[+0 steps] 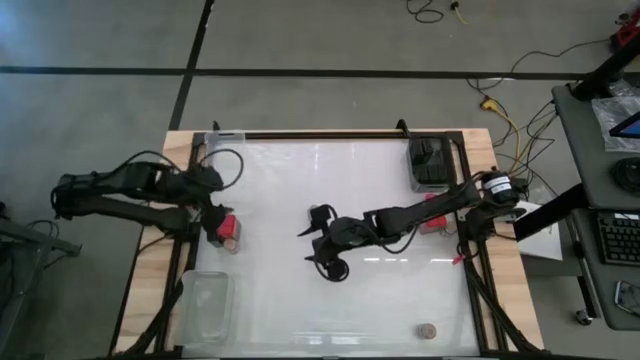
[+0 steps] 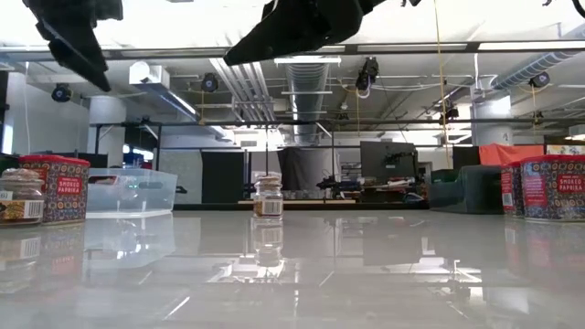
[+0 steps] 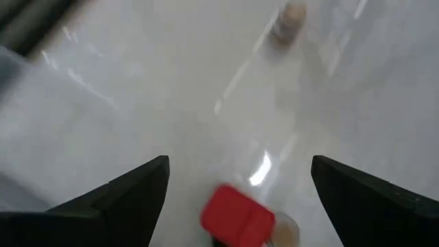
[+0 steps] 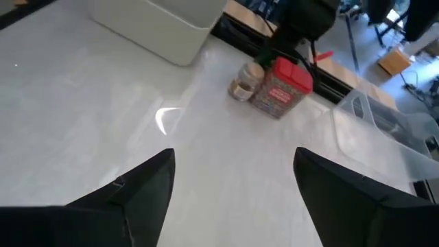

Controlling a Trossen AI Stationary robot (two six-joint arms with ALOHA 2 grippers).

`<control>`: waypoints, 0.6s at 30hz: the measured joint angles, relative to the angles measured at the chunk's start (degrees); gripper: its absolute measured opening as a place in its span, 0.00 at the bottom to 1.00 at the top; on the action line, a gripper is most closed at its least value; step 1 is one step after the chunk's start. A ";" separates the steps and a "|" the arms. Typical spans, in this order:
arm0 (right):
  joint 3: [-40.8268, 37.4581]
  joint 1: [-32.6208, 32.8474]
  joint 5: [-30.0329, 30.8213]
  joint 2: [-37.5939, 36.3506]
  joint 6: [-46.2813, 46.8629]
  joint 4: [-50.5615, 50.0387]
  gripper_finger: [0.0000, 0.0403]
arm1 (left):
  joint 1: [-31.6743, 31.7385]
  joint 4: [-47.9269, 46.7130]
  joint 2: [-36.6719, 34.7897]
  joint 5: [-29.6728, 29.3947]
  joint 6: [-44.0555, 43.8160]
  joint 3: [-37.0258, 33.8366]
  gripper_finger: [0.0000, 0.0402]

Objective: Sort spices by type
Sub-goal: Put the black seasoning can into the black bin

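Spices sit scattered: a red tin (image 1: pixel 229 231) with a tan jar (image 4: pixel 245 81) touching it at the table's left edge, below my left claw (image 3: pixel 236 180), fingers spread, empty. My right claw (image 1: pixel 322 252), also spread and empty, hangs mid-table. Another jar (image 1: pixel 427 330) stands near the front right.

Worktop (image 1: pixel 290 200): glossy white surface in a black frame on a wooden base. At its left edge a red-topped paprika tin (image 1: pixel 229 231) stands with a small tan-topped jar (image 4: pixel 245 81) touching it; a clear tray (image 1: pixel 203 305) lies at the near-left corner. A lone tan-topped jar (image 1: pixel 427 330) stands near the near-right corner, a black box (image 1: pixel 428 163) at the far-right corner, red tins (image 2: pixel 548 187) by the right edge.
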 joint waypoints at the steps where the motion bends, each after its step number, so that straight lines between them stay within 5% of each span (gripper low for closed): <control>1: 0.00 0.04 -0.08 -0.06 -0.29 0.04 0.74 | -0.11 -1.02 0.74 1.13 -0.99 -0.05 0.85; 11: -0.09 -0.65 -0.13 3.14 -3.34 6.62 0.89 | -6.71 -3.65 5.97 5.55 -4.73 -2.72 0.85; 18: -0.09 -1.49 0.11 4.04 -2.08 7.56 0.91 | -8.78 -4.55 8.47 7.96 -5.70 -3.43 0.85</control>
